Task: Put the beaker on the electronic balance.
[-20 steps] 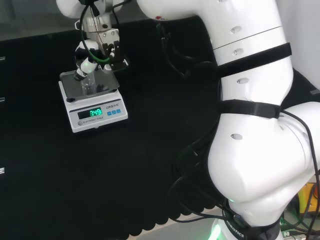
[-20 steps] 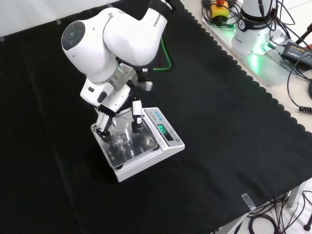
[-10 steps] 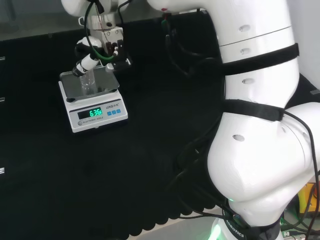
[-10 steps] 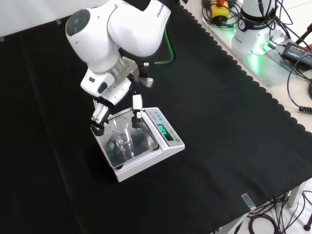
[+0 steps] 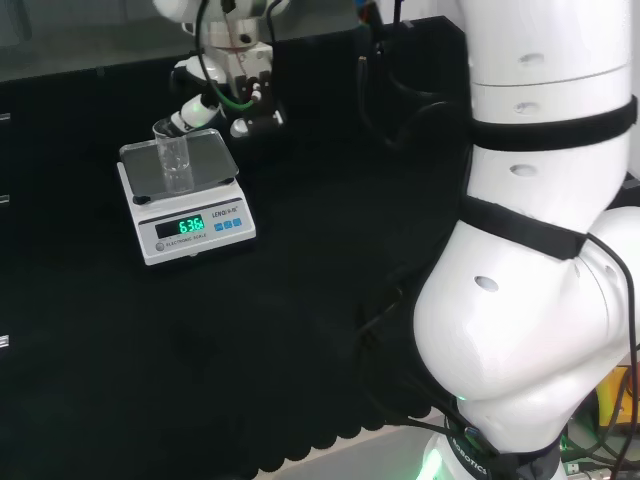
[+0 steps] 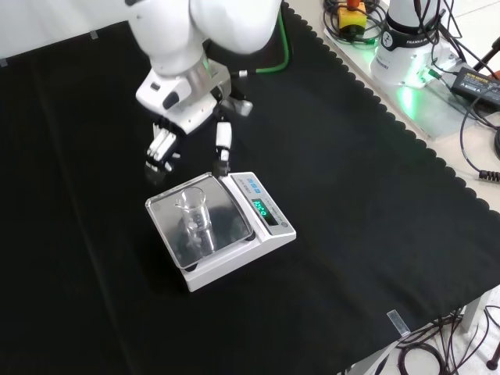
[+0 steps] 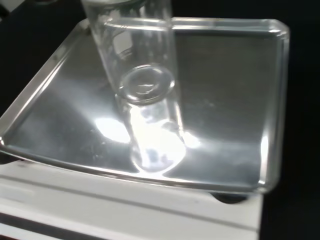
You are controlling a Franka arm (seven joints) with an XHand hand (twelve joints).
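Hovering above the black cloth, the black and white robot hand is seen in the front view with its fingers straight and spread apart from the thumb, nothing being held between them. The hand is placed above and just behind the far edge of the white electronic balance in that view; in the head view the hand is seen just to the right of and beyond the balance, apart from it.

The small clear glass beaker is shown standing upright on the square steel weighing pan of the balance, free of the fingers. In the head view the beaker is placed near the middle of the pan, and a lit green display is visible on the balance's front face. In the wrist view the beaker is seen close up, its round base resting on the reflective pan, whose raised rim is visible around it.
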